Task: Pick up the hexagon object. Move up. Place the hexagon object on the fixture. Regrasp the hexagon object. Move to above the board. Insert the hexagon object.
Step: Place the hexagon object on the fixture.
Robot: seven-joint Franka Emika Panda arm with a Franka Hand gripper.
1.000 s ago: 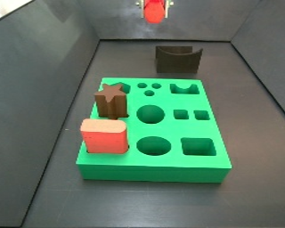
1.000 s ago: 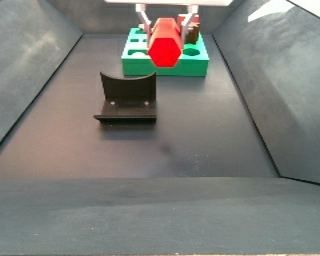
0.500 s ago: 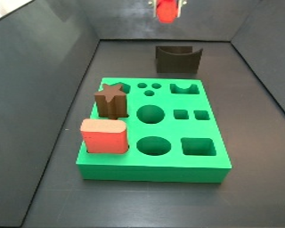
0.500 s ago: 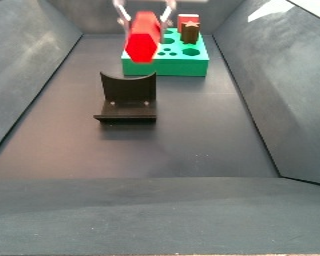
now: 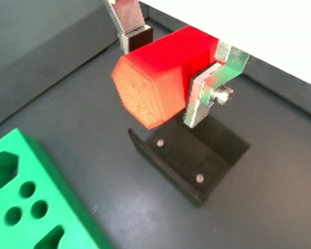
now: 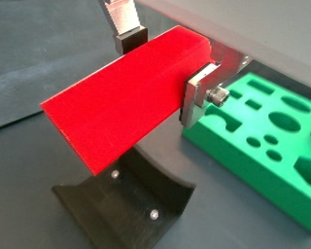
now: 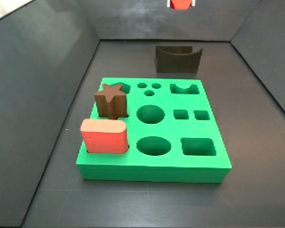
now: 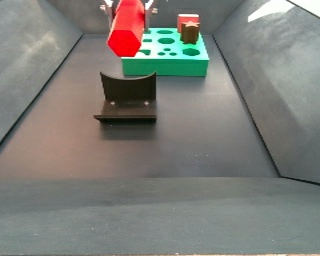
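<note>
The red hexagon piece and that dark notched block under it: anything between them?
Nothing: both wrist views show open air between the hexagon object, clamped in the gripper, and the fixture.

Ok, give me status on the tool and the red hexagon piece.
Tool shut on hexagon object, held high. Fixture below it, notch empty. Nothing between them.

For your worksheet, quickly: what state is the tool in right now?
Tool: closed on the hexagon object, held in the air above the fixture.
</note>
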